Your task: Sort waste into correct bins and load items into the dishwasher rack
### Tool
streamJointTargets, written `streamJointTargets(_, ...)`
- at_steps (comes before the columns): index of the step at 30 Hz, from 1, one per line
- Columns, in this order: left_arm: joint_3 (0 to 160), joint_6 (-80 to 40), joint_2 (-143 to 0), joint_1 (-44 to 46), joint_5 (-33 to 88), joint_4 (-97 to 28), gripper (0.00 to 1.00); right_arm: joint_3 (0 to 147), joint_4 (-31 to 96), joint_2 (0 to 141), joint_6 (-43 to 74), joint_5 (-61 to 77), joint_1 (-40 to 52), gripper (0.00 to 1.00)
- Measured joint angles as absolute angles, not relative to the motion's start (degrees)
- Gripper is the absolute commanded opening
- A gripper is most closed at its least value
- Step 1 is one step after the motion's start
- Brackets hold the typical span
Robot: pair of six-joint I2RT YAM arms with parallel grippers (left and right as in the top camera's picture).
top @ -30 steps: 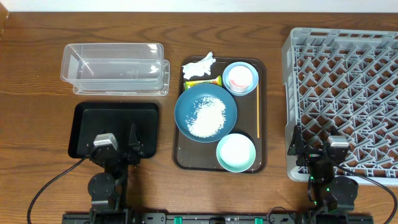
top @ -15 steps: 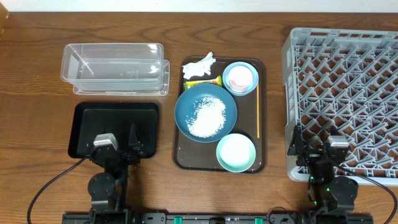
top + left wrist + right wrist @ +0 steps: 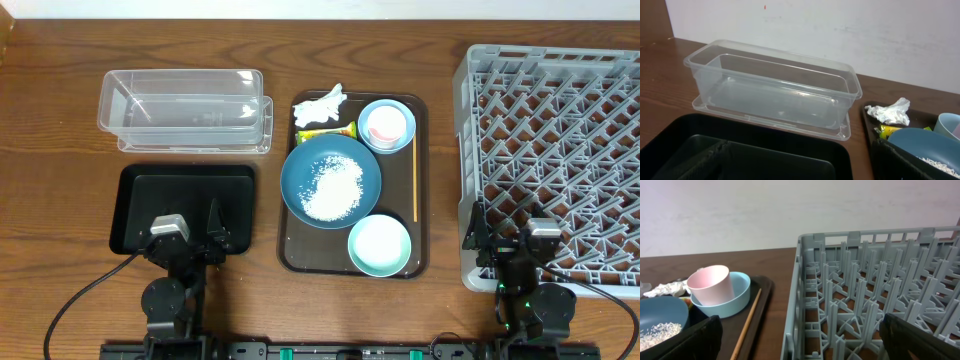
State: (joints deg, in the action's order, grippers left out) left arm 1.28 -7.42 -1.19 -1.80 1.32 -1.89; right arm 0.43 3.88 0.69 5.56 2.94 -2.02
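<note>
Overhead view, clock directions taken from the brown serving tray [image 3: 420, 150] at centre.

- Large dark blue bowl [image 3: 331, 181]: middle of the tray, upright, with loose white rice grains [image 3: 333, 188] inside.
- Pale mint-green bowl [image 3: 380, 245]: 5 o'clock, on the tray.
- Small light blue bowl [image 3: 401, 140]: 1 o'clock, with the small pink cup [image 3: 385, 124] standing in it.
- Crumpled white tissue [image 3: 321, 105]: 11 o'clock, with the snack wrapper [image 3: 327, 131] just below it, beside the dark blue bowl.
- Thin wooden stick [image 3: 415, 185]: along the tray's 3 o'clock edge.
- Clear plastic tub [image 3: 185, 110]: 10 o'clock, off the tray.
- Black tray [image 3: 185, 208]: 8 o'clock.
- Dishwasher rack [image 3: 550, 150]: 3 o'clock, no items in it.
- Left gripper [image 3: 799, 150]: over the black tray's near edge, jaws spread wide, holding nothing.
- Right gripper [image 3: 801, 325]: at the rack's near left corner, jaws wide, holding nothing.
</note>
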Motion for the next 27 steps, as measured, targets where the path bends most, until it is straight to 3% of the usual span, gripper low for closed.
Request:
streamJointTargets(18,1.28,-7.97,-1.19,-1.8,1.67,-1.67,0.9,0.43,3.88,0.69,5.56,2.94,-2.02,0.99)
streamJointTargets(27,1.34,-34.35,-1.26,-1.8,25.02,-0.3,0.9,0.43,3.88,0.69,5.56,2.94,-2.02,0.99)
